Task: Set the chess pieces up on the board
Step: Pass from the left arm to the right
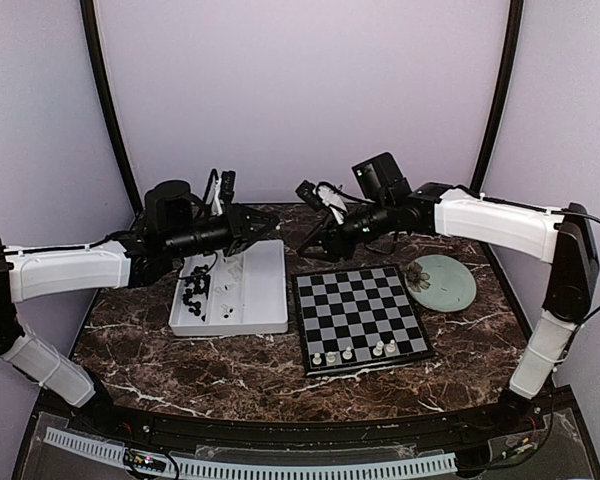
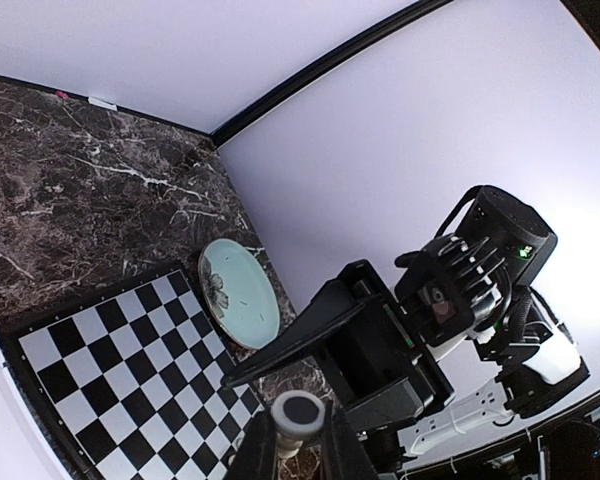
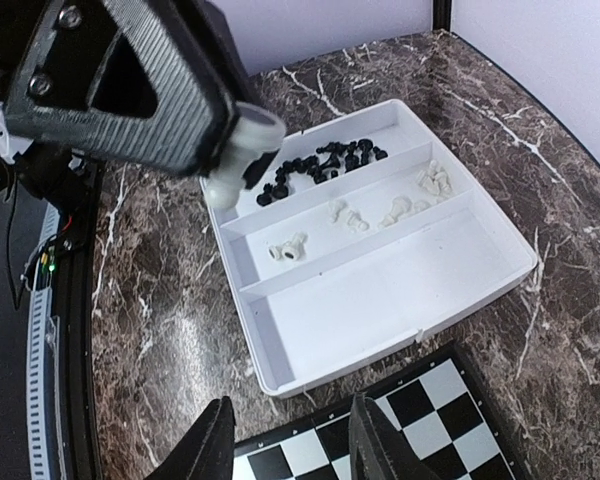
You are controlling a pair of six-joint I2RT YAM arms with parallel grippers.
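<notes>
L gripper (image 2: 296,452) clenched on white piece (image 2: 298,412), aloft by far edge of tray (image 1: 265,300). Black pcs (image 3: 325,160) and loose white pcs (image 3: 380,212) in separate tray compartments. R gripper (image 3: 285,440) released, empty, opposite, near far-left corner of board (image 1: 360,305). Set white pcs (image 1: 355,352) on near row. Green plate (image 1: 442,282) just right of board.

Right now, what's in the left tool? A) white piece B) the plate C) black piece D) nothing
A: the left tool is shut on a white piece, as both wrist views show.
</notes>
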